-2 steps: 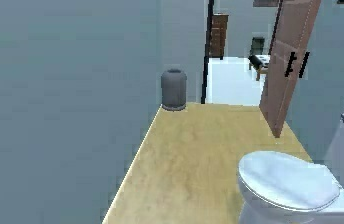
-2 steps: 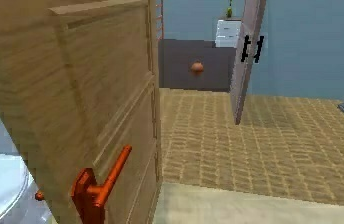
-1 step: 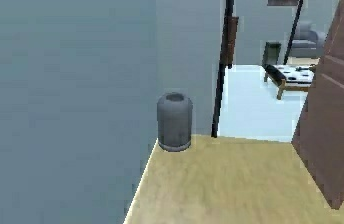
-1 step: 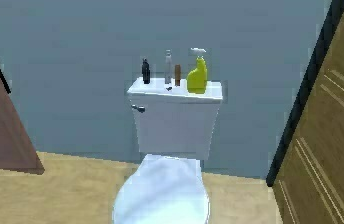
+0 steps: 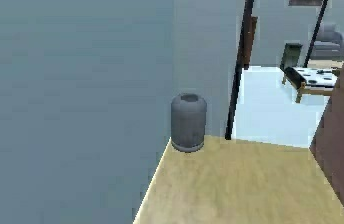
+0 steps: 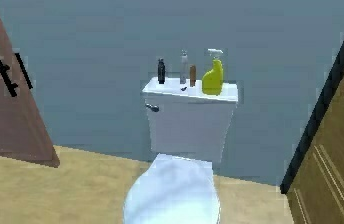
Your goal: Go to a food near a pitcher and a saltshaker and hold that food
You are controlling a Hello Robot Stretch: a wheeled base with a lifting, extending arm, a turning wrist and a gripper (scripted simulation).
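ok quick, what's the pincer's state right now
pincer: cannot be told. The arm side view faces a toilet with a yellow spray bottle on its tank.

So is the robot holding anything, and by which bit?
That cannot be told from these pictures. They show a toilet with bottles on its tank, and a grey bin by a wall.

Blue-grey wall [image 5: 70, 90] looms on the forward view's left, tan wooden floor [image 5: 240, 185] below it, and a grey bin [image 5: 188, 122] stands at the wall's foot. Beyond the doorway there's a pale-floored room with a low table [image 5: 315, 78]. In the arm side view, a white toilet [image 6: 185, 130] sits against the wall with bottles [image 6: 212, 78] lined up on its tank. A brown door [image 6: 10, 100] stands to its left.
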